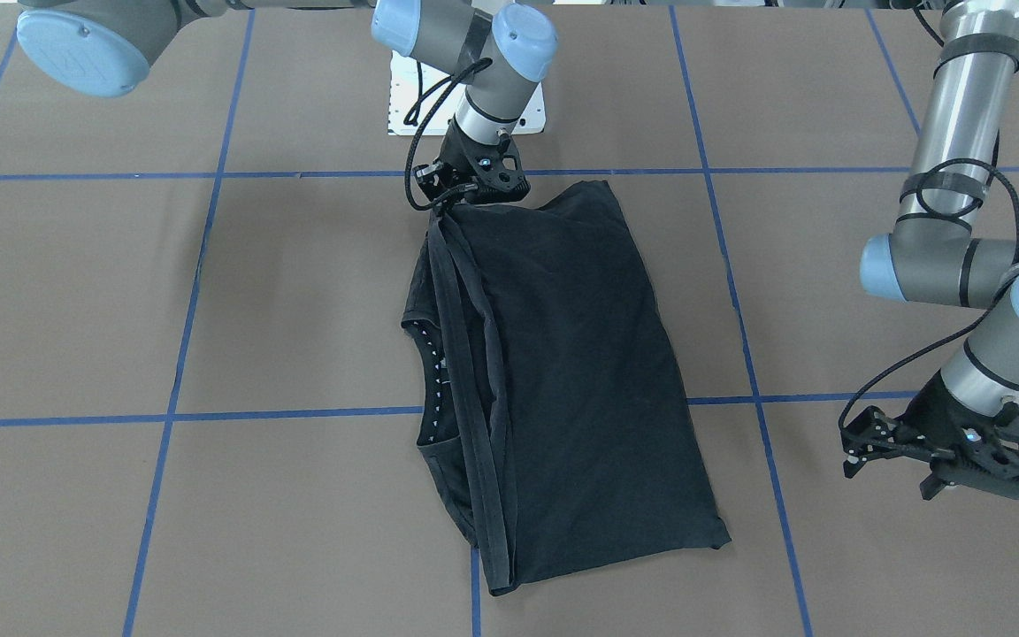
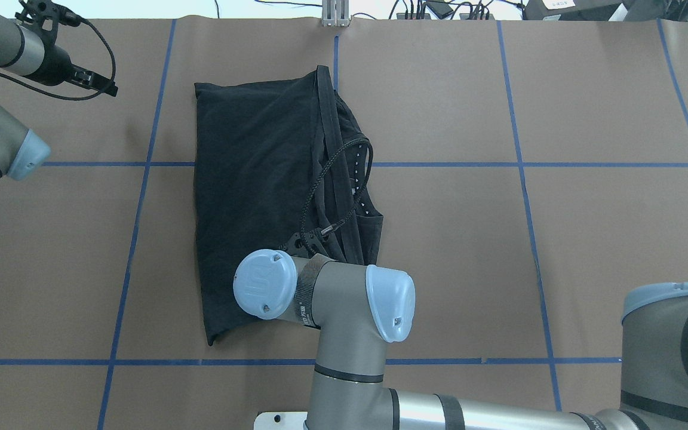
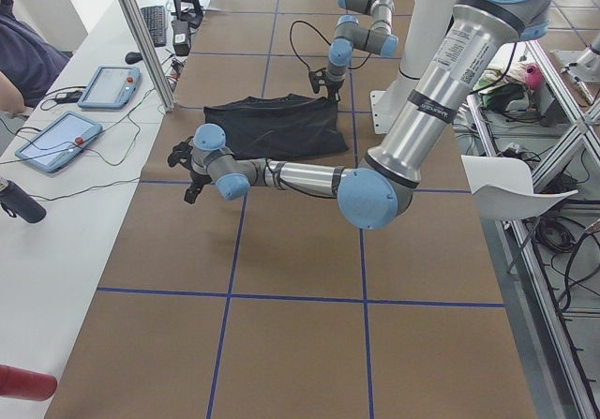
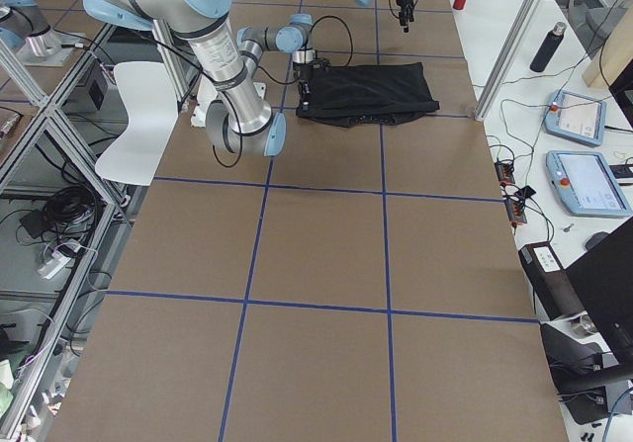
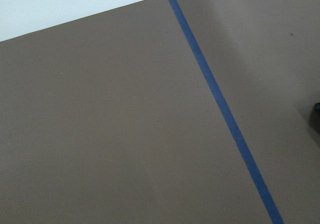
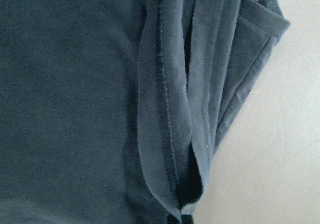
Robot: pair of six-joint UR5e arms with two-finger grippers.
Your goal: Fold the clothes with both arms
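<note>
matt black cloth t-shirt [image 1: 580,372], matt brown table [image 1: 209,310]

A black folded T-shirt [image 3: 277,127] lies flat on the brown paper-covered table [image 3: 300,344] gridded with blue tape. The near grey tubular left arm [image 3: 412,128] stretches across the table, its left gripper [image 3: 185,161] over bare table well to the side of the shirt; the far, small right gripper [image 3: 320,84] is at the shirt's far edge

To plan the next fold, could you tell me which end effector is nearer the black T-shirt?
Right. The right end effector sits at the T-shirt's robot-side edge; the left end effector hangs well aside over bare table.
</note>
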